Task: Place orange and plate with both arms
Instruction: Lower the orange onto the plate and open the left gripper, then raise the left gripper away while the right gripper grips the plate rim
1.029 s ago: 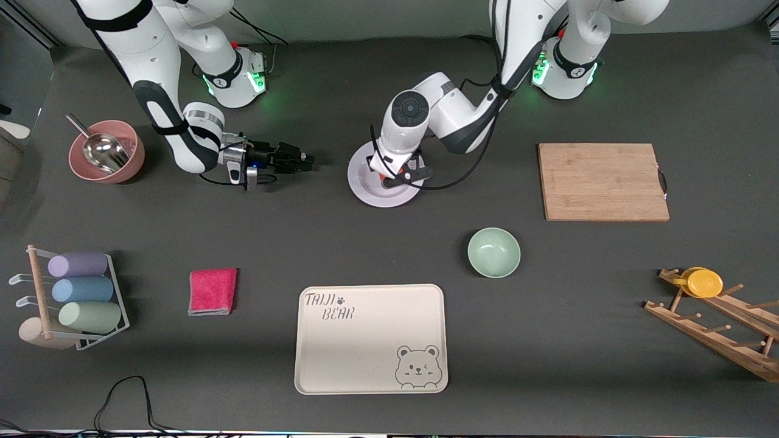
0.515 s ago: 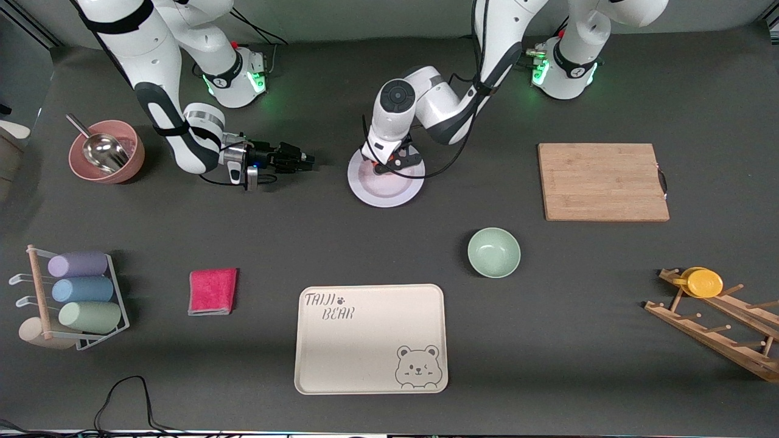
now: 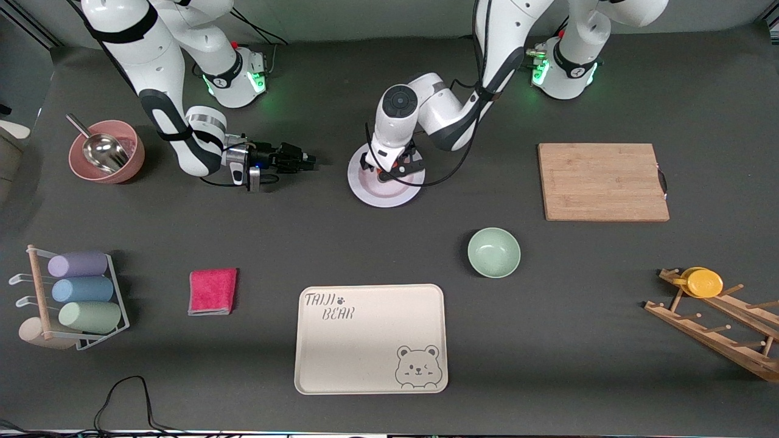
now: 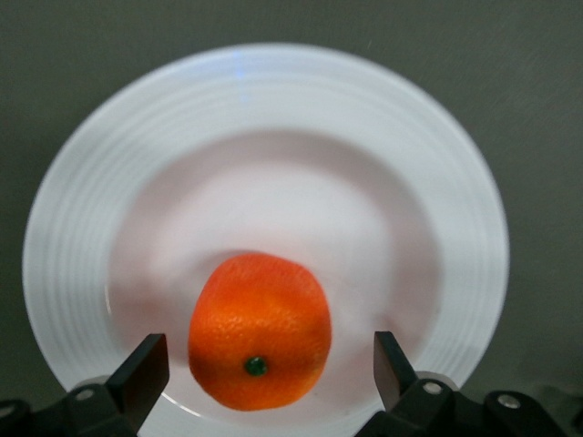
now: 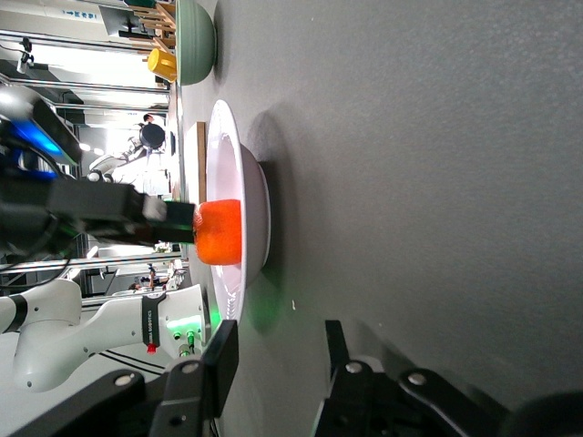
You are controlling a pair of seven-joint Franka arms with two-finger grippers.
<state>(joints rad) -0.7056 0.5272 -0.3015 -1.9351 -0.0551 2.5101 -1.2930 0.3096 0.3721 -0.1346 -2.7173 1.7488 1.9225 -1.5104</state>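
Your orange point(image 4: 260, 332) sits on the plate point(image 4: 91, 200) near the table's edge by the robots. Your left gripper point(image 4: 264, 369) hangs over it, fingers apart. Your right gripper point(image 5: 273, 364) waits beside the plate, fingers apart.

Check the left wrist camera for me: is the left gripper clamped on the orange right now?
No. The left gripper has its fingers spread wide of the orange, which sits free on the plate.

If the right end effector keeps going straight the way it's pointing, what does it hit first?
Most likely the rim of the plate: the right end effector lies low, aimed straight at it. The orange sits on it, under the open left end effector. Height is hard to judge.
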